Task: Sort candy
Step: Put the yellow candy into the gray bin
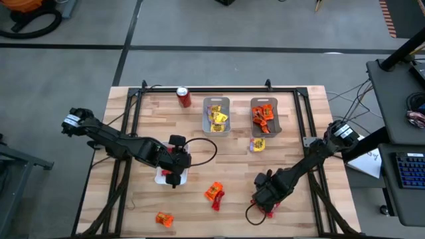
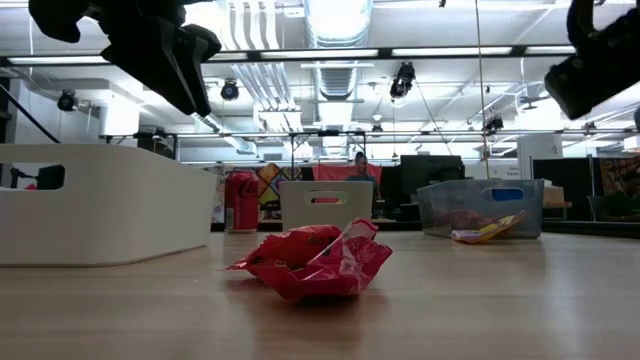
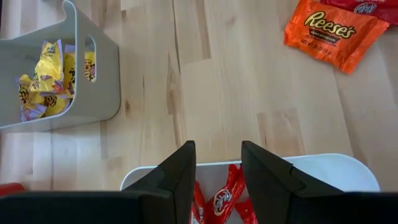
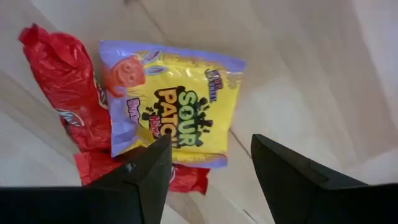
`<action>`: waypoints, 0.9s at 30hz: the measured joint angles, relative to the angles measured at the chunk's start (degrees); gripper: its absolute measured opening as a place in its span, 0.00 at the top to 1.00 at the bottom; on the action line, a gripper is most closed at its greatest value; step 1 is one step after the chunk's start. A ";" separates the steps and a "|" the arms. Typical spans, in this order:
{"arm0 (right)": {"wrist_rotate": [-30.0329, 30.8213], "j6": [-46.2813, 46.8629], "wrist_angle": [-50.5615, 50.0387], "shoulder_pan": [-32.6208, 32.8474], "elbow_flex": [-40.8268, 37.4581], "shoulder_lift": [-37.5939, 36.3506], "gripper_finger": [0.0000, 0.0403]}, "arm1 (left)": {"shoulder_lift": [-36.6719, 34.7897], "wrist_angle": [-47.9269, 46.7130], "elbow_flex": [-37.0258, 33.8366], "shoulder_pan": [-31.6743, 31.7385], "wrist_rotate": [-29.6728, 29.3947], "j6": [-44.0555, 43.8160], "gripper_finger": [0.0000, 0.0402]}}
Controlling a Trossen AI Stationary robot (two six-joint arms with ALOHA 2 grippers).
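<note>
Left fingers: the left gripper (image 1: 174, 178) hangs over the white tray (image 1: 161, 176) on the table's left half; its two dark fingers (image 3: 180, 177) stand partly apart with nothing between them, and red wrapped packets (image 3: 225, 198) lie in the tray beneath.
Right fingers: the right gripper (image 1: 267, 202) is low near the front right of the wooden table (image 1: 292, 143); its dark fingers (image 4: 152, 169) are spread wide and hold nothing, poised above a yellow Sour Patch packet (image 4: 174, 115) that lies on top of a red crinkly packet (image 4: 62, 87).
Grey tray, left one: at the back of the table, holding yellow wrapped candy (image 1: 218, 119).
Grey tray, right one: just beside it, holding orange wrapped candy (image 1: 262, 114).
Loose candy: one yellow packet (image 1: 257, 144) on the wood in front of the right grey tray; an orange Reese's packet and a red one (image 1: 214, 192) together mid-table; a lone orange packet (image 1: 164, 218) near the front edge.
Red soda can: (image 1: 183, 97) upright at the back, left of the grey trays.
</note>
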 joint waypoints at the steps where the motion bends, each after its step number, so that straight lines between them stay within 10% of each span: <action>1: -0.01 -0.03 1.07 0.02 -0.72 0.01 0.48 | 0.00 0.02 0.00 0.00 0.00 0.00 0.72; 14: 3.77 2.92 13.23 0.04 -8.78 -0.32 0.52 | 0.00 1.44 -0.02 0.00 0.02 0.63 0.72; 27: 7.92 2.21 13.86 0.00 -9.21 -2.03 0.93 | 0.00 2.34 -0.07 0.00 0.02 1.25 0.72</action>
